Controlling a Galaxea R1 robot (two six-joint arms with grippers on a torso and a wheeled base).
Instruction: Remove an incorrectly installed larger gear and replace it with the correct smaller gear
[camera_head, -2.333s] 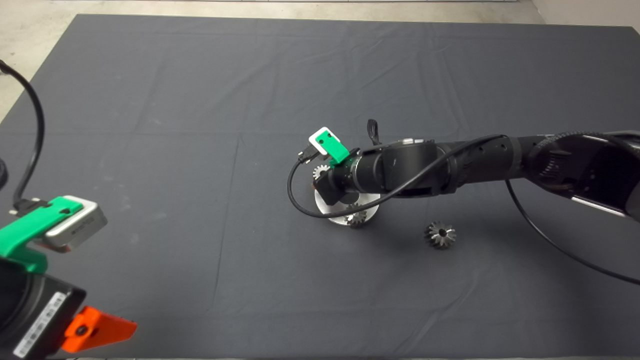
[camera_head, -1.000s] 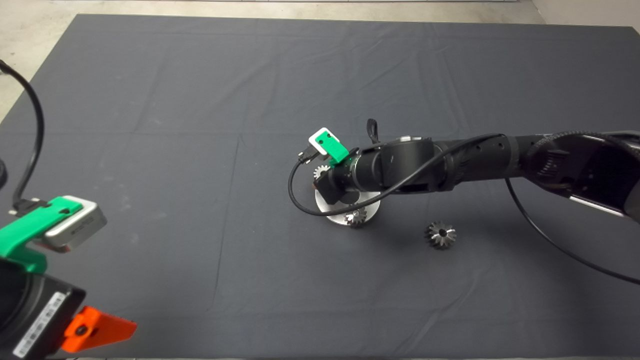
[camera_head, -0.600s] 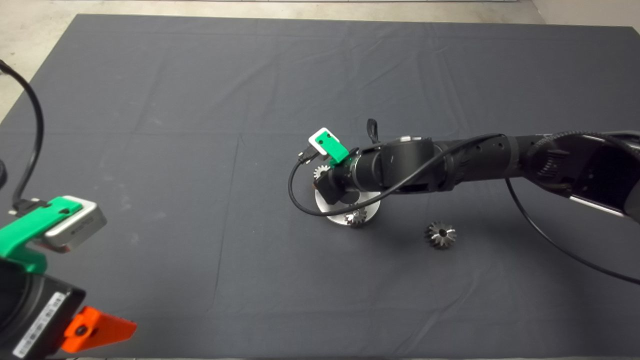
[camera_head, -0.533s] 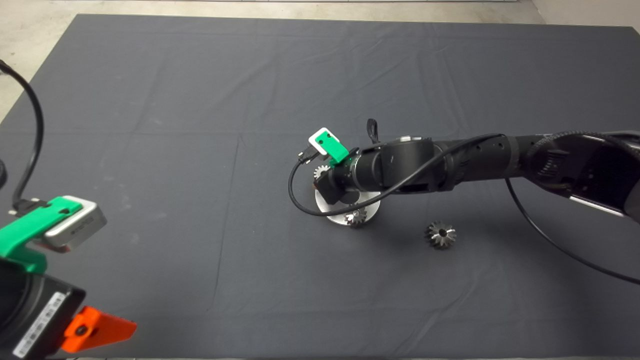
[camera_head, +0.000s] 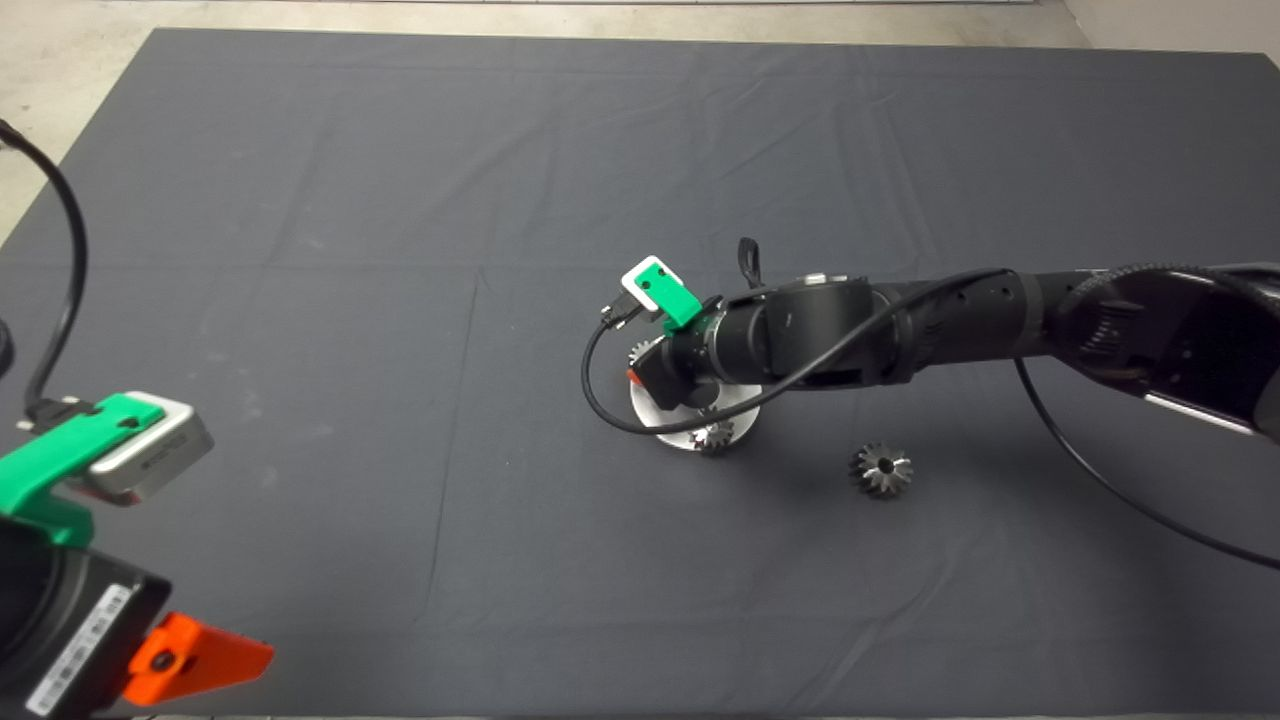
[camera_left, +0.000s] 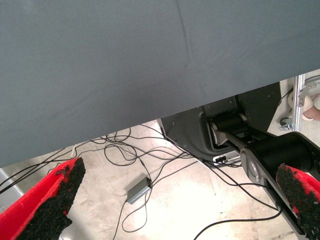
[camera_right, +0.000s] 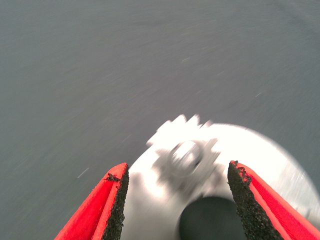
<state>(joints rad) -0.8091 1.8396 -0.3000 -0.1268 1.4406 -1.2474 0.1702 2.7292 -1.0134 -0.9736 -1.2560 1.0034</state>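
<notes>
The larger gear (camera_head: 881, 469), dark and flared, lies alone on the mat to the right of a round silver plate (camera_head: 655, 425). One small spur gear (camera_head: 712, 436) sits at the plate's near edge, and another small gear (camera_head: 638, 352) peeks out at its far left edge. My right gripper (camera_head: 636, 375) hangs over the plate, mostly hidden under its wrist. In the right wrist view the right gripper (camera_right: 177, 172) is open, and a blurred small gear (camera_right: 186, 155) on the plate (camera_right: 280, 160) lies at its fingertips, not gripped. My left gripper (camera_head: 200, 655) is parked at the lower left.
The left wrist view shows the open left gripper (camera_left: 175, 200) over the mat's edge (camera_left: 150, 75), with floor cables and the robot's base beyond. A dark round hole (camera_right: 210, 217) shows in the plate between the right fingers. A black cable (camera_head: 600, 400) loops off the right wrist.
My right wrist has shifted slightly right and nearer over the plate, covering more of the far-left small gear. A red fingertip now shows. The gears and the left arm have not moved.
</notes>
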